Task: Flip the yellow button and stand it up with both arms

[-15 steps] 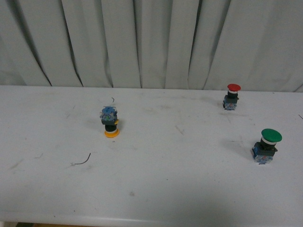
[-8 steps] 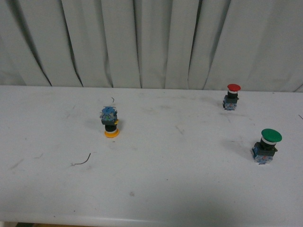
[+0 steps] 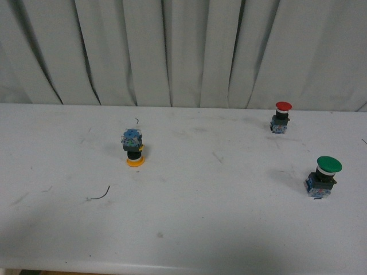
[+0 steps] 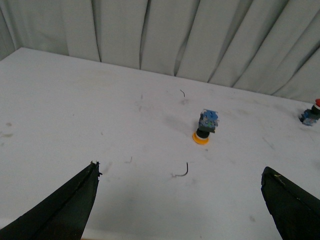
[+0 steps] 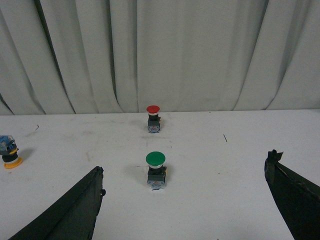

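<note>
You have a pleated pale grey curtain [image 3: 183,51] across the whole back of the scene, and in front of it a white table [image 3: 229,229], scuffed and marked with faint grey streaks. In the left wrist view you can see the left gripper [image 4: 180,169] above the table's near part, its two black fingers [image 4: 65,210] spread wide with nothing between them. The right gripper [image 5: 185,162] is the same in its own view: jaws wide apart, gripping nothing, raised above the table surface. Of the three push buttons, the green button [image 3: 323,176] is the biggest; you will find it upright on its blue-grey block at the near right of the table. The yellow button [image 3: 133,148], your task piece, sits on the left half of the table, well apart from the other two. It stands upside down, with the yellow-orange cap flat on the table, the black collar above that and the blue contact block on top. Neither gripper touches it. The red button [image 3: 281,117] stands upright at the far right, near the curtain and behind the green one. A thin curved dark wire scrap [image 3: 100,195] lies on the table nearer to you than the yellow button.
</note>
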Tool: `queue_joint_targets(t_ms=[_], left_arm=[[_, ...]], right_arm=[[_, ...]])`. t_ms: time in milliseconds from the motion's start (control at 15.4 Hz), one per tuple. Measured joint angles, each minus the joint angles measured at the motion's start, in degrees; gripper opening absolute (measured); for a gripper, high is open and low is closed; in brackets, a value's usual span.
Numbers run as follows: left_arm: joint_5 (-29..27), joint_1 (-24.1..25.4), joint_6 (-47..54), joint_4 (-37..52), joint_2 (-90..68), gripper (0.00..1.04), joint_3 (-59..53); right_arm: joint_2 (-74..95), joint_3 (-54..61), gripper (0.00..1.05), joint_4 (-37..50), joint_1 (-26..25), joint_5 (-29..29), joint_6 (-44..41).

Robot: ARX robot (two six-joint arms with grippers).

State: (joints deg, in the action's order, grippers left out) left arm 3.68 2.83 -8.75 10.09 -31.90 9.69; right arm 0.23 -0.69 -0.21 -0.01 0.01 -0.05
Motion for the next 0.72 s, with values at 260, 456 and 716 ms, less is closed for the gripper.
queue_joint_targets(t_ms=[260, 456, 716], left_arm=[[-8.9, -6.8, -0.2, 22.8, -38.4, 0.98, 16.4], [-10.7, -10.9, -0.3, 18.0, -58.7, 0.98, 31.1], [-11.6, -14.4, -0.6, 8.0, -74.9, 0.98, 51.5]], right_arm=[[0.0, 0.0, 0.98, 0.0, 0.0, 0.0, 0.0], [0.0, 0.0, 0.98, 0.0, 0.0, 0.0, 0.0], [0.0, 0.0, 0.98, 0.0, 0.0, 0.0, 0.0]])
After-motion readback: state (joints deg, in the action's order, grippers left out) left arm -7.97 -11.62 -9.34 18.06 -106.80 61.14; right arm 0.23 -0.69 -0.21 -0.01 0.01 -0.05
